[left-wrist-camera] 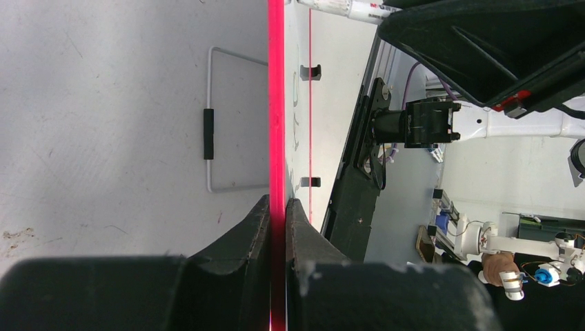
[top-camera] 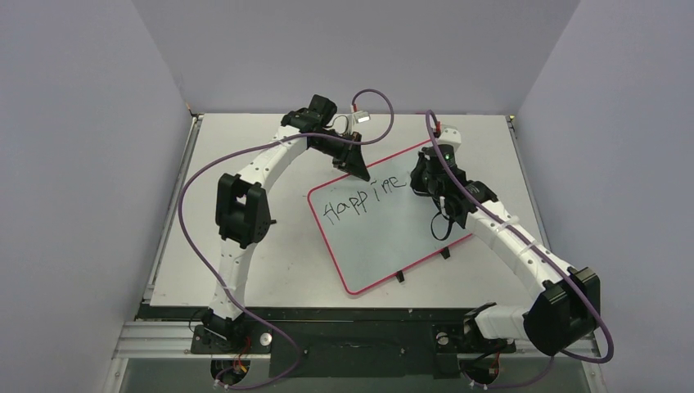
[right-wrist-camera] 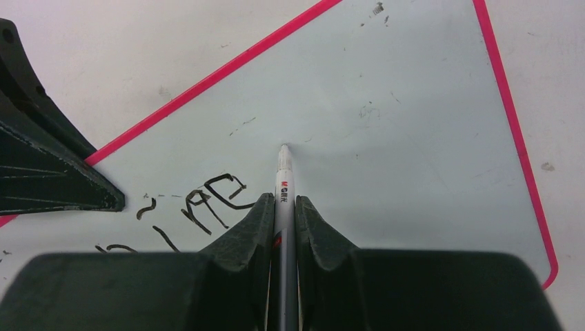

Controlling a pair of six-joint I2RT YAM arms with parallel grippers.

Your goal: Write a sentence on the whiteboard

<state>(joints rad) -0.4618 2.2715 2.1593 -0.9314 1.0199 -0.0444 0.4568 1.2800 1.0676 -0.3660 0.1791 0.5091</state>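
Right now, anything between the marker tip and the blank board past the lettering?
Nothing visible. The marker, clamped in the right jaws, points its tip at bare whiteboard just beyond the lettering. The left jaws pinch the board's red rim off to the side, clear of that blank stretch.

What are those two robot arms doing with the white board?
They are writing on it. The right gripper is shut on a marker, its tip down at the whiteboard. The left gripper pinches the board's red rim at the far corner, holding it steady. The lettering reads roughly "Happine" so far, so the sentence is unfinished.
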